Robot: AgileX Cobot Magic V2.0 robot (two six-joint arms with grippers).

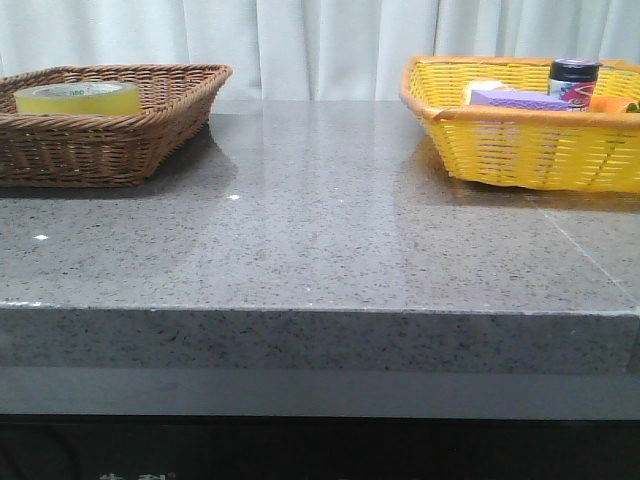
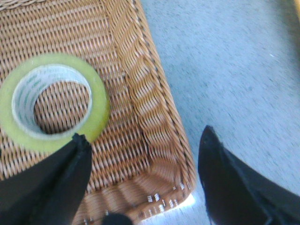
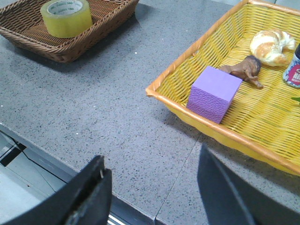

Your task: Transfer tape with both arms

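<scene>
Item one: the tape point(image 1: 78, 97), a squat yellow roll with a white core, lying flat in the brown wicker basket point(image 1: 150, 140) at my far left on the grey stone table point(image 1: 320, 240). From my left wrist camera I see it from above, core hole up, resting on the basket floor near a corner.

Item two: left gripper point(image 2: 140, 159), hanging over that basket corner. Its jaws stand wide apart with nothing between them; one fingertip point(image 2: 79, 140) overlaps the roll's near edge in the picture, though I cannot tell whether it touches.

Item three: right gripper point(image 3: 152, 180), over the table's front edge, jaws likewise spread and empty, well apart from both baskets.

Item four: yellow basket point(image 1: 520, 150) at my far right. Contents as logged from the right wrist camera: a purple block point(image 3: 214, 93) against the near wall, a small brown animal figure point(image 3: 244, 69) just beside it, a croissant point(image 3: 271, 46) further in, and a dark-capped jar point(image 1: 573, 82). Something orange point(image 1: 612, 103) shows at the edge of the front view; too little is visible to name it.

Neither arm appears in the front view.
</scene>
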